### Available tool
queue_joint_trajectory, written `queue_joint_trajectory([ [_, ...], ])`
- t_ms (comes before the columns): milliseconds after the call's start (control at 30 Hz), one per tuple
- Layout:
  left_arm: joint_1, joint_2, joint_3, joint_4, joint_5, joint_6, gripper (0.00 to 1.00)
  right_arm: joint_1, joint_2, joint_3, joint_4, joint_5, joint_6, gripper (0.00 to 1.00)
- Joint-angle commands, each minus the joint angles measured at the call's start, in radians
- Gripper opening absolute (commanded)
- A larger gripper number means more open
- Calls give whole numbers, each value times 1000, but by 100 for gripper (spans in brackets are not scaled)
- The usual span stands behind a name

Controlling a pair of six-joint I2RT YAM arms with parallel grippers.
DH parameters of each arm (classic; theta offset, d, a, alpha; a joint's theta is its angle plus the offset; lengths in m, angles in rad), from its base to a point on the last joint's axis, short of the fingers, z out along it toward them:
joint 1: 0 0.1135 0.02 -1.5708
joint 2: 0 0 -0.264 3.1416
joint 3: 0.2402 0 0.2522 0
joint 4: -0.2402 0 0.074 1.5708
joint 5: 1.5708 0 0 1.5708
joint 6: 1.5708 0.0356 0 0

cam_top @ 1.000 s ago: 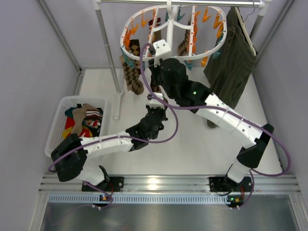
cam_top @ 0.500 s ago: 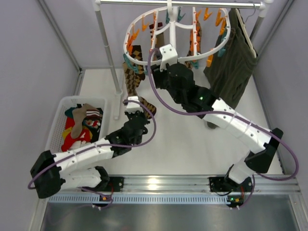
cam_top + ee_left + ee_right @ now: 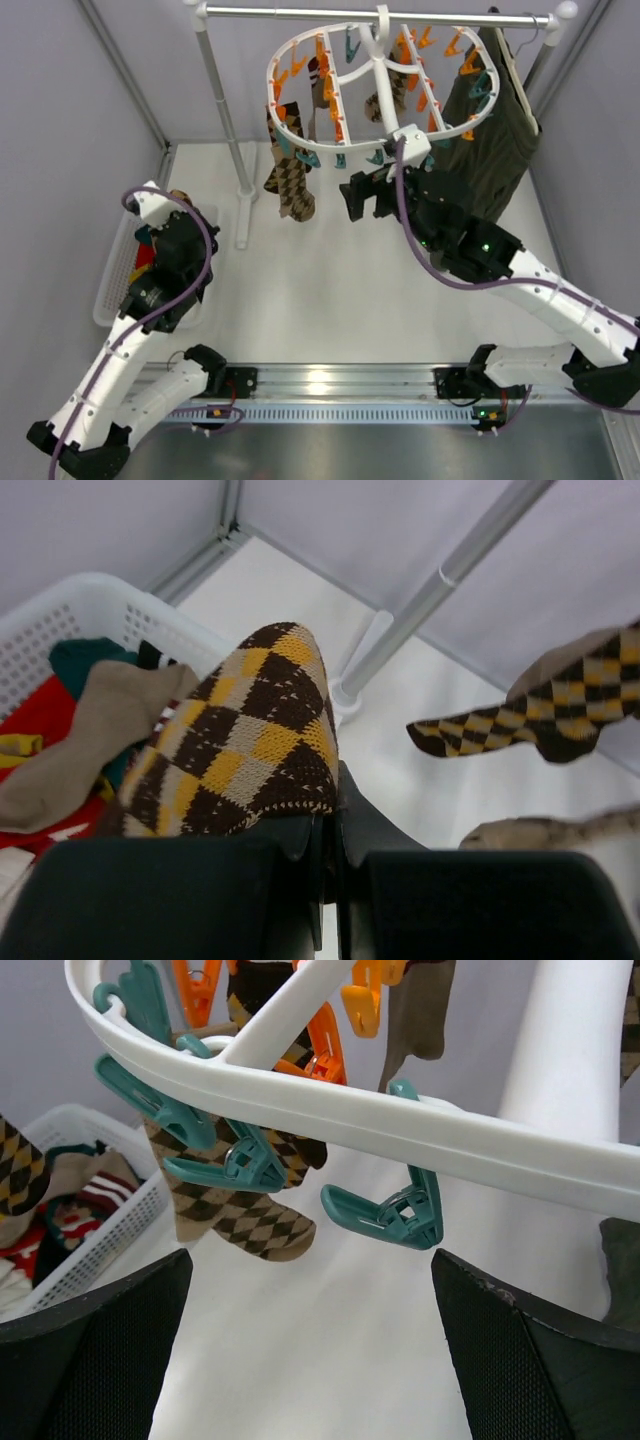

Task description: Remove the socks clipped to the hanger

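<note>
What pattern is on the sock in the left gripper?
Brown, tan and yellow argyle diamonds on the sock, clearest in the left wrist view.

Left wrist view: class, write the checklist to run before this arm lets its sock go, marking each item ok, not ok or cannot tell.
1. Left gripper shut on the yellow-brown argyle sock: ok.
2. That sock clear of every clip: ok.
3. Sock fully over the white basket: cannot tell; it crosses the rim.
4. Right gripper open near the hanger: ok.
5. Hanger emptied: not ok; a tan argyle sock hangs clipped.
</note>
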Motion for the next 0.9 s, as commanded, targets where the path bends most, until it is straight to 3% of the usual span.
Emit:
queue_joint_trajectory([
  [0,64,102,144,-153,0,7,0,-6,-103,-100,3,-111,80,99],
  [133,252,216,270,-215,183,-2,0,-4,-201,-217,27,-216,109,99],
  [233,442,294,296,-222,373,-21,0,-4,-255,-255,26,-249,109,99],
  [333,598,351,278,-216,451,-41,0,-6,-289,-260,26,-240,98,99],
  [767,638,509,172,-196,394,-143,0,-10,-186,-105,-12,-158,75,99],
  [800,650,507,152,-195,383,-153,3,-12,-178,-85,-12,-142,72,100],
  [867,656,504,132,-195,357,-179,22,-18,-140,-58,-14,-114,72,99],
])
